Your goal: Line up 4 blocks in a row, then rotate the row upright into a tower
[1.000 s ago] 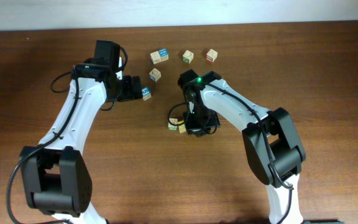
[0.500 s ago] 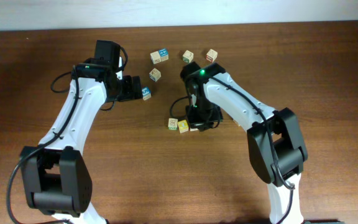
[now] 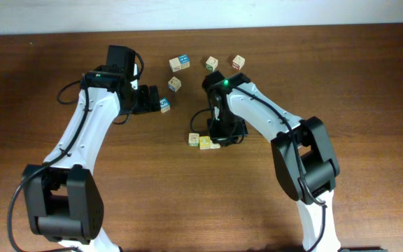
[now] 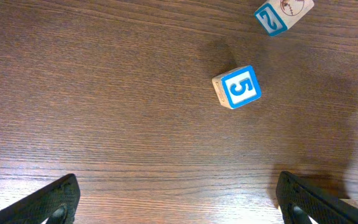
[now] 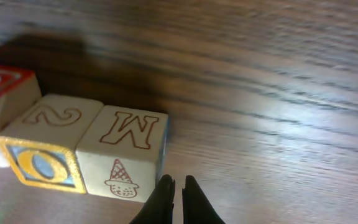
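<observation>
So the blocks here are little wooden cubes, and I'd guess they weigh next to nothing: stiff, not fragile, smooth printed faces that look a bit slick. Push one off-centre and it'll probably skid or spin on the counter rather than tip

Three of them sit in a tight row mid-counter: red block, then yellow block, then M block, each touching the next. The right tool is pinched narrow with nothing in it, tips just beside the M block's free side

Since the M block's other side is jammed against the yellow one, I'd pinch it across the two faces that aren't blocked, flat on and centred. Corners look like a recipe for it popping out, and any twist may drag the neighbour along

The left tool is spread wide and holding nothing, hanging over the 5 block, which stands alone and skewed to the fingers. Plenty of room to straddle that one, though I'd square up to its faces first

Other blocks lie further back on the counter, two of them touching, the rest apart
</observation>
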`<action>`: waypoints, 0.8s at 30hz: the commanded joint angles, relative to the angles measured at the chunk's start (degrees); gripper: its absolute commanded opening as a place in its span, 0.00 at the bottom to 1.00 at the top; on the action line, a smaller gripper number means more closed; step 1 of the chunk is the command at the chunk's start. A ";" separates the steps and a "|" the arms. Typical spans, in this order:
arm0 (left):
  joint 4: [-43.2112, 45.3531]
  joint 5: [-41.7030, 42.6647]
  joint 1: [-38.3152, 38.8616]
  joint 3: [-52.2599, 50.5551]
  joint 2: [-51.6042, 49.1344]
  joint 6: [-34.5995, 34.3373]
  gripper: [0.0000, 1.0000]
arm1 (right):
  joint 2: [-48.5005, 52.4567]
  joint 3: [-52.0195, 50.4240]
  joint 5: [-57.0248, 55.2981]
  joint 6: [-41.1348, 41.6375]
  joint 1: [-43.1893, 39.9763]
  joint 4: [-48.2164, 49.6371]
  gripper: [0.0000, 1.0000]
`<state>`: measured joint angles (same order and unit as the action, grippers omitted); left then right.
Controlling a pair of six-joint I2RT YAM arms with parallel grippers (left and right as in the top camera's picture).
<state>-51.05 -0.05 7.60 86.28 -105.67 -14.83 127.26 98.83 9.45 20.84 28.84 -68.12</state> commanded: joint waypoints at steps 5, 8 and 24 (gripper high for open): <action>-0.07 -0.37 0.17 0.76 -0.74 -0.37 0.99 | 0.50 0.72 3.26 0.74 1.92 2.38 0.08; -0.07 -0.37 0.17 0.76 -0.74 -0.37 0.99 | 0.37 2.91 1.92 -0.92 0.44 0.72 0.08; -0.07 -0.39 0.17 0.76 -0.74 -0.37 0.99 | 6.19 9.77 3.43 2.84 5.42 19.23 0.04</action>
<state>-51.07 -0.05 7.64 86.28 -105.67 -14.81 131.81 107.90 12.58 21.50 33.41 -48.80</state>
